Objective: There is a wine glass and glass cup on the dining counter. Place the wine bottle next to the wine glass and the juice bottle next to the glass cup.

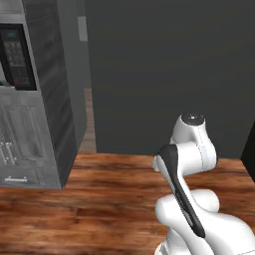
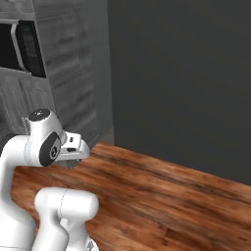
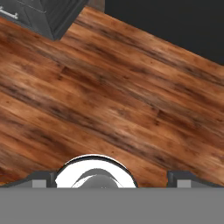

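Note:
The wine glass, glass cup, dining counter, wine bottle and juice bottle are all out of view. My arm is folded close over the base, and the hand (image 2: 73,148) points down at the wooden floor. In the hand view my gripper (image 3: 112,179) is open. Its two dark fingertips (image 3: 41,180) stand far apart at the bottom edge, and no object lies between them. Below them there is only floor.
A tall grey cabinet (image 1: 52,99) with a built-in microwave (image 1: 17,55) stands at the left; its lower corner (image 3: 48,13) reaches into the hand view. A dark wall (image 1: 169,74) closes off the space ahead. Brown plank floor (image 1: 99,199) stretches between them.

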Robot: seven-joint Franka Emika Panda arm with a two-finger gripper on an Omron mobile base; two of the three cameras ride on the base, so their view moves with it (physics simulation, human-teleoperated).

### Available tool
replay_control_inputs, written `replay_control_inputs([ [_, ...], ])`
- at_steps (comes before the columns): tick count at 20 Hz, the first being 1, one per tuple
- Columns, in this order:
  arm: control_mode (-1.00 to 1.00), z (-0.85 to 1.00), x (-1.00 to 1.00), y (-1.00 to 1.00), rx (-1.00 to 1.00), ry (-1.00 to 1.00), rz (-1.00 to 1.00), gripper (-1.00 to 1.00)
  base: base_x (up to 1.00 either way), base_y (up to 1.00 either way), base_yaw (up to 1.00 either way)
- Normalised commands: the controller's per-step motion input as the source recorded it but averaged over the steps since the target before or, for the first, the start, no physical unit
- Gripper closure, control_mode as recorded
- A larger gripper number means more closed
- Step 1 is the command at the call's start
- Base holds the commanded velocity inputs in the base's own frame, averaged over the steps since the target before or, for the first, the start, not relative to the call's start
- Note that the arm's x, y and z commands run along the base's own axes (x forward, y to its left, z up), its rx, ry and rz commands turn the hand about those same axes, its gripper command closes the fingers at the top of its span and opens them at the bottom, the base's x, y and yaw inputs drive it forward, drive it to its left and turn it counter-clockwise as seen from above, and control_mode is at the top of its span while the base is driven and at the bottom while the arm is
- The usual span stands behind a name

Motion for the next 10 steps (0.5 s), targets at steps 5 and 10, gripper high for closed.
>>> replay_control_inputs([
  [5,1.00,0.00,0.00,0.00,0.00,0.00,0.00,-1.00,0.84,0.05,0.01],
  [10,1.00,0.00,0.00,0.00,0.00,0.00,0.00,-1.00,0.60,0.26,0.27],
])
